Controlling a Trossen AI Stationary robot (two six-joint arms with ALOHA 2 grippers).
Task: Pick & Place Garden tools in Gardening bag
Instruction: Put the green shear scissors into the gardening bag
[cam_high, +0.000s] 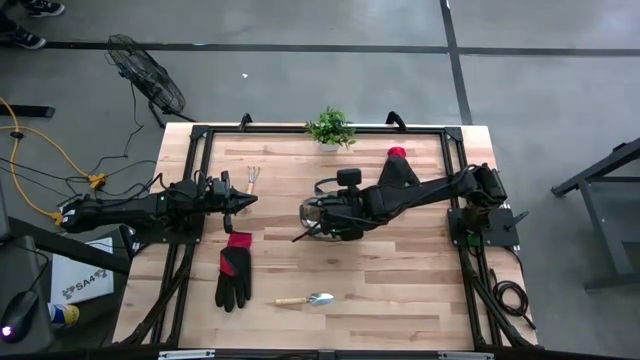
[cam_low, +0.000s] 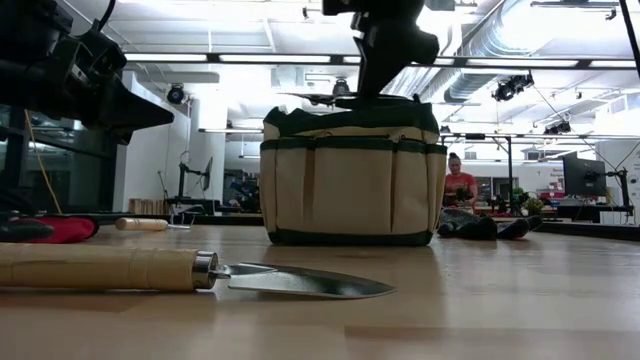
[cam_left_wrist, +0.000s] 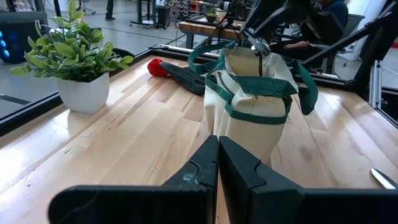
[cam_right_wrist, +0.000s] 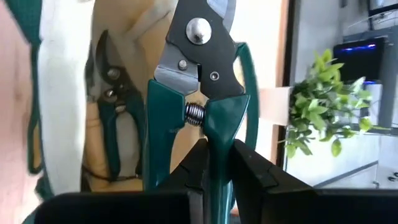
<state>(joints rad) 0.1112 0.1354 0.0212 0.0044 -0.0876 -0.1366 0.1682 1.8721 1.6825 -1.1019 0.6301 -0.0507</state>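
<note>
Right hand (cam_right_wrist: 211, 158) is clamped on green shears (cam_right_wrist: 193, 93) above the bag (cam_high: 325, 215); next, release is called for. Left hand (cam_high: 245, 200), closed, is parked at nine o'clock.

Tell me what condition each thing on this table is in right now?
Gardening bag: upright, mouth open, one pair of shears already inside.
Pruning shears: blades closed, held over the bag's mouth.
Right tool: shut on the pruning shears.
Left tool: shut, empty, apart from the bag.
Trowel: lying flat on the table.
Near glove: lying flat.
Far glove: lying flat beyond the bag.
Hand rake: lying flat.
Potted plant: upright.
</note>
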